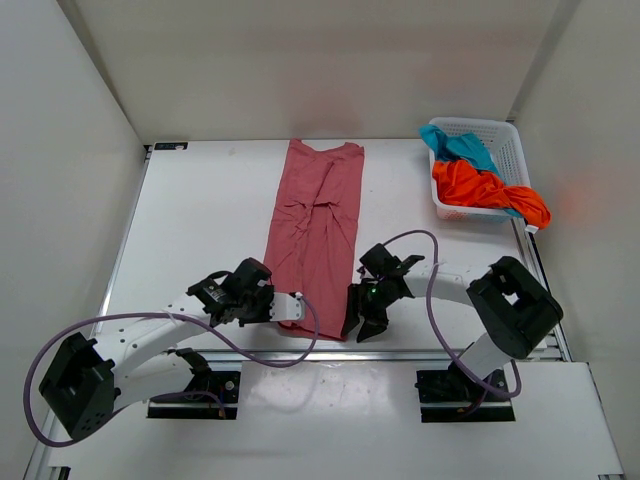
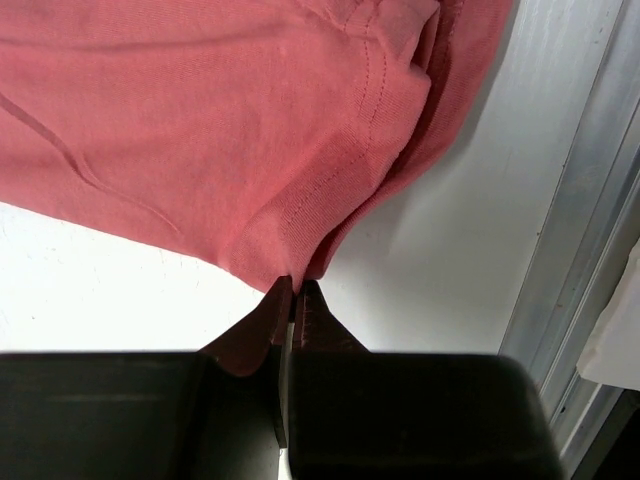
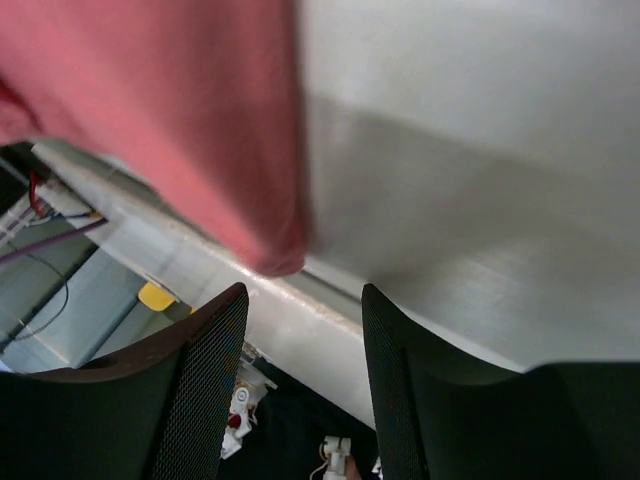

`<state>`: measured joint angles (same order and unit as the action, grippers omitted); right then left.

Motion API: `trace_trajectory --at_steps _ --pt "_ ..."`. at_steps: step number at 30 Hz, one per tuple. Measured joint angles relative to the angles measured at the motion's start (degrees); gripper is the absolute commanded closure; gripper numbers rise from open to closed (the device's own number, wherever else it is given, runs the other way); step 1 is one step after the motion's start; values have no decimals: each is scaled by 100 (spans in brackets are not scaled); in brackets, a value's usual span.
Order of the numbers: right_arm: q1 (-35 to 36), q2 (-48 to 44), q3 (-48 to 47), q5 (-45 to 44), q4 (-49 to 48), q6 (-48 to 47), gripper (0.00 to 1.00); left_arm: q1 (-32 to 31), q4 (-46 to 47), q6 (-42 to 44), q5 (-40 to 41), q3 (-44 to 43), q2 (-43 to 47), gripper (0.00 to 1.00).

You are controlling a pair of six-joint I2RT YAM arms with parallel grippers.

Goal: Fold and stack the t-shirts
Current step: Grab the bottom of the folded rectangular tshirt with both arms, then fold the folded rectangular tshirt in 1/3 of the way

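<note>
A dusty rose-pink t-shirt (image 1: 318,230) lies on the white table as a long narrow strip, running from the back edge toward me. My left gripper (image 1: 286,306) is shut on its near left corner; the left wrist view shows the hem pinched between the fingertips (image 2: 297,286). My right gripper (image 1: 363,322) hovers at the near right corner, and its jaws stand open with nothing between them (image 3: 305,300). The pink corner (image 3: 200,130) hangs just beyond those fingers without touching them. An orange t-shirt (image 1: 480,187) and a teal-blue t-shirt (image 1: 462,147) lie bunched in the basket.
A white lattice basket (image 1: 515,150) stands at the back right corner of the table. A metal rail (image 2: 590,250) runs along the table's near edge, right beside both grippers. Grey walls enclose the left, back and right sides.
</note>
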<state>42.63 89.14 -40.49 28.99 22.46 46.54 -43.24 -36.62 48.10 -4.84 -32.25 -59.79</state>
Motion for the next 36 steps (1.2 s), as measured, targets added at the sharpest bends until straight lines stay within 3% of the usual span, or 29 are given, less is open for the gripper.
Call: trace_trajectory --at_steps 6,12,15,17,18,27,36 --pt "-31 229 -118 -59 -98 138 46 0 -24 -66 -13 0 0 100" --pt "-2 289 -138 -149 -343 378 53 -9 -24 -125 -15 0 0 100" --pt "63 339 -125 -164 -479 483 66 2 -24 -160 -17 0 0 100" --pt "92 387 -94 -175 -603 546 94 11 -24 -179 -22 0 2 100" --pt "103 420 -90 -170 -629 581 100 15 -24 -197 -22 0 4 100" --pt "-223 39 -57 -63 -452 529 100 177 -127 -485 -13 -186 -2 100" --pt "-1410 7 -1255 254 247 -282 100 872 -24 -916 247 -1681 -1034 100"
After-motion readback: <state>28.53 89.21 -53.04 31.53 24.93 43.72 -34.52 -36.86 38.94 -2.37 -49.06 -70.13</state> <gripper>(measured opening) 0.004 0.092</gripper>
